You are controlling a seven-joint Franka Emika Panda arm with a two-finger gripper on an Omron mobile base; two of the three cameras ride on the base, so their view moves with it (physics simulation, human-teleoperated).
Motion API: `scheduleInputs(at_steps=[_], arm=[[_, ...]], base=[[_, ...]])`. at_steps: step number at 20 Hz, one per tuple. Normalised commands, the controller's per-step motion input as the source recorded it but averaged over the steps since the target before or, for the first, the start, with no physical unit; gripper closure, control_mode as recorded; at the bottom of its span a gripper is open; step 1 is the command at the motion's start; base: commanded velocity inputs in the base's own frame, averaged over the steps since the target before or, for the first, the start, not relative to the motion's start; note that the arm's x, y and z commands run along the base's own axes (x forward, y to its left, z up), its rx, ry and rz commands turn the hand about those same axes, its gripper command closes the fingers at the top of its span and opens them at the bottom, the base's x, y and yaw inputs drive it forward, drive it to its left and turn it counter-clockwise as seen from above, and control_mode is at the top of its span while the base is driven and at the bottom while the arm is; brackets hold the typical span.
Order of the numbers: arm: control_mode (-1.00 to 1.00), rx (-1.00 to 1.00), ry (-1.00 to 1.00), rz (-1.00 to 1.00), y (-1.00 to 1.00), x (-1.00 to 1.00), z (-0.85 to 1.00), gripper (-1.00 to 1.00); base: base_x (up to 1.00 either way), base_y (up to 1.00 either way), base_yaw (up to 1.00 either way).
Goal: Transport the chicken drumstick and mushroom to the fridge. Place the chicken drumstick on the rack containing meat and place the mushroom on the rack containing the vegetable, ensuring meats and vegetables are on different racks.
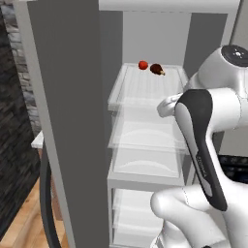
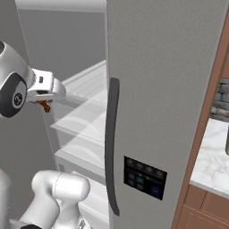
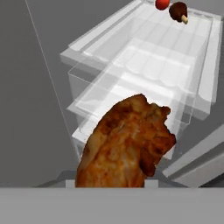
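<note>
The chicken drumstick, orange-brown and glossy, looms at the bottom centre of the hand view and covers the finger tips. My gripper is shut on it in front of the open fridge, level with the upper pale racks. A bit of the drumstick hangs under the hand. At the back of the top rack lie the red ball-like vegetable and, just to its right, the dark meat chunk. The hand view shows the vegetable and the meat too. The mushroom is out of view.
The grey fridge door stands close on the left, its dark curved handle low down. The other door carries a long handle and a control panel. A marble counter is at the right. Pale drawers sit below the racks.
</note>
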Motion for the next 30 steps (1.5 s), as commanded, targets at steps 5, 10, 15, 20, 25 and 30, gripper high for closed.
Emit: scheduleInputs(at_steps=[5, 10, 15, 20, 25, 30], arm=[[-1.00, 0.00, -0.14, 0.00, 0.00, 0.73, 0.06, 1.00], [-1.00, 0.00, -0.02, 0.00, 0.00, 0.93, 0.00, 1.00], [-1.00, 0.00, 0.03, 0.00, 0.00, 0.80, 0.00, 1.00], [-1.00, 0.00, 0.01, 0.00, 0.00, 0.82, -0.15, 1.00], [-1.00, 0.00, 0.12, 0.02, 0.00, 0.79, -0.39, 1.00], [-1.00, 0.00, 0.00, 0.03, 0.00, 0.47, -0.31, 1.00]], base=[[0.00, 0.00, 0.00], [0.00, 0.00, 0.00], [0.00, 0.00, 0.00], [0.00, 0.00, 0.00], [0.00, 0.00, 0.00], [0.00, 0.00, 0.00]])
